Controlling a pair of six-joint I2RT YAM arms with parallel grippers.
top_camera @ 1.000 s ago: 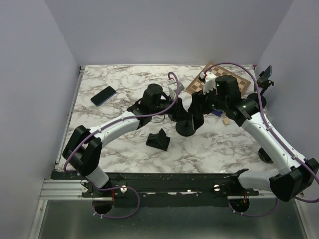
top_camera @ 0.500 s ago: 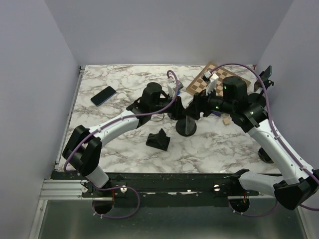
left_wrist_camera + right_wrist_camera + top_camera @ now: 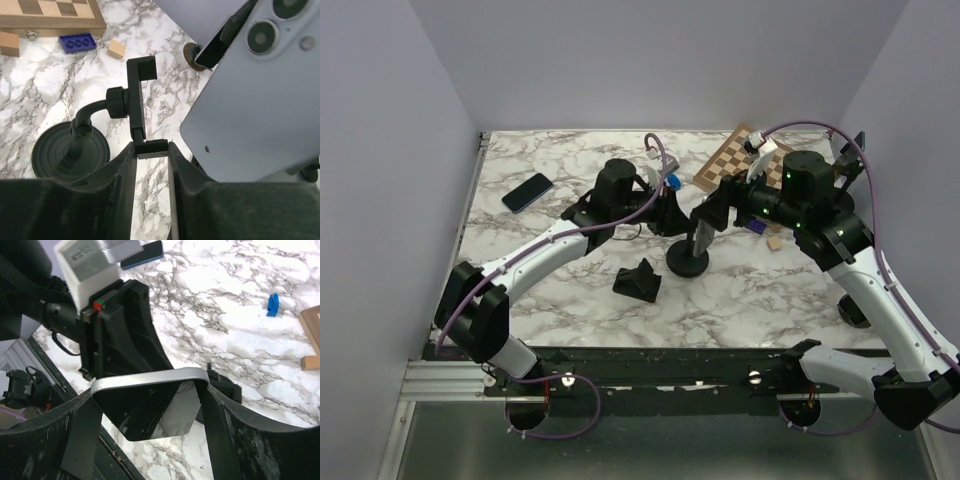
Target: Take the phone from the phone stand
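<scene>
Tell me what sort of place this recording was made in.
Probably a lab test cell, not a home: a marble-patterned table boxed in by plain walls, a metal rail at its near edge, and loose props such as a chessboard and a phone stand.

Top/rt of phone point(image 3: 255, 110) cut off by edge.

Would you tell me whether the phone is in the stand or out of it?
Out: the stand is bare; the right gripper holds the phone beside it.
</scene>
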